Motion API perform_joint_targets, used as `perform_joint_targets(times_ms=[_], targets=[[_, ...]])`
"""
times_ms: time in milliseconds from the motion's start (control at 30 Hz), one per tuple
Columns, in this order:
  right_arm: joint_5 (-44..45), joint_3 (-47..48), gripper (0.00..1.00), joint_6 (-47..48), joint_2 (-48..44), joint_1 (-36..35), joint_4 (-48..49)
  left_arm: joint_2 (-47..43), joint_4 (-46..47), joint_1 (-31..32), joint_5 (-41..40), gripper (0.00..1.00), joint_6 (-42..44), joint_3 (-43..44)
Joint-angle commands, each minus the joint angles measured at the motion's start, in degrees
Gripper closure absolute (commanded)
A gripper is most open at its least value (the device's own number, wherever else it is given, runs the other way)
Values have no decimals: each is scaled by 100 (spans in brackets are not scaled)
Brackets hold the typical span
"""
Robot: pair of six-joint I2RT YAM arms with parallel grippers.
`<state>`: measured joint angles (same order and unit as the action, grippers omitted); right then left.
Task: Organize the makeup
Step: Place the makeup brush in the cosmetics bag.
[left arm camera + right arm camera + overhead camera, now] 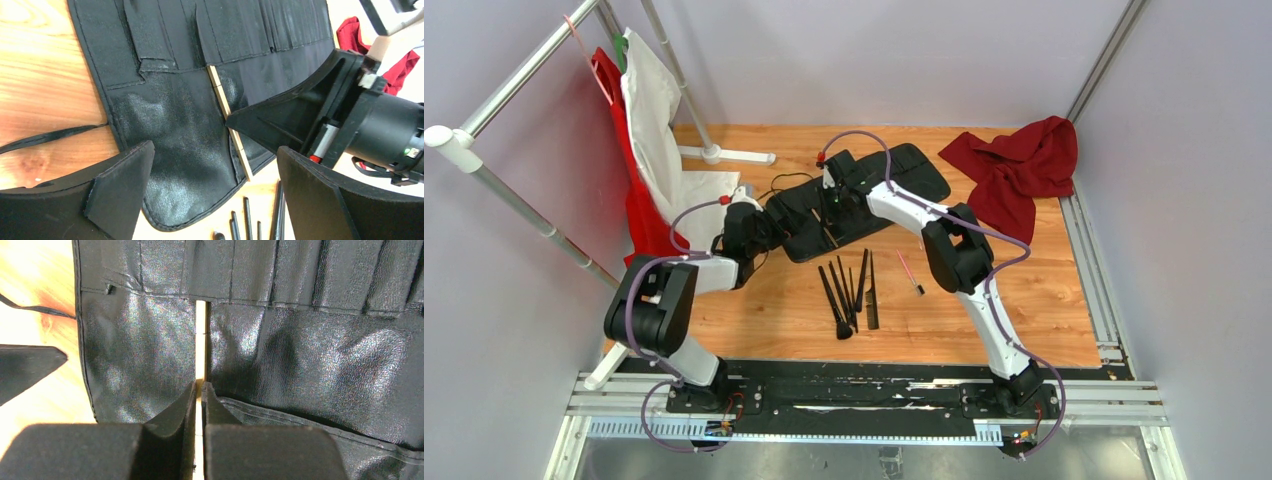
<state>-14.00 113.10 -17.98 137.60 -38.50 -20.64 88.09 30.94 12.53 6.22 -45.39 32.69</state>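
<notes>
Right claw [201, 386] is pressed together, pinching the tan-handled brush [201, 340] low on its handle. The brush lies on the black case [310, 365], its top end at the pocket row's edge, upper centre of the wrist view. Right arm runs from its base at lower right, elbow bent at mid-right, wrist over the case at frame centre.

Left claw [215, 152] is spread wide, holds nothing, over the case's left end. Left arm is folded at lower left, forearm pointing right.

Black brushes [842, 290] and comb [871, 290] lie on the wooden table [1044, 300] just below the case, with the pink brush [910, 272] to their right.
</notes>
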Motion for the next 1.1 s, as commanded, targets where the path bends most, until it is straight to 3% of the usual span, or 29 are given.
perform_joint_targets(times_ms=[0,200,533,1067], targets=[[-31,166,100,50,152,108,-80,473,1185,-41,319,2,-350,-148],[-50,196,99,50,184,122,-67,868,1623,-41,409,2,-460,-194],[-110,532,99,28,457,155,-69,709,582,-41,203,2,-296,-42],[-232,1238,97,31,920,207,29,748,441,-41,152,2,-318,-162]])
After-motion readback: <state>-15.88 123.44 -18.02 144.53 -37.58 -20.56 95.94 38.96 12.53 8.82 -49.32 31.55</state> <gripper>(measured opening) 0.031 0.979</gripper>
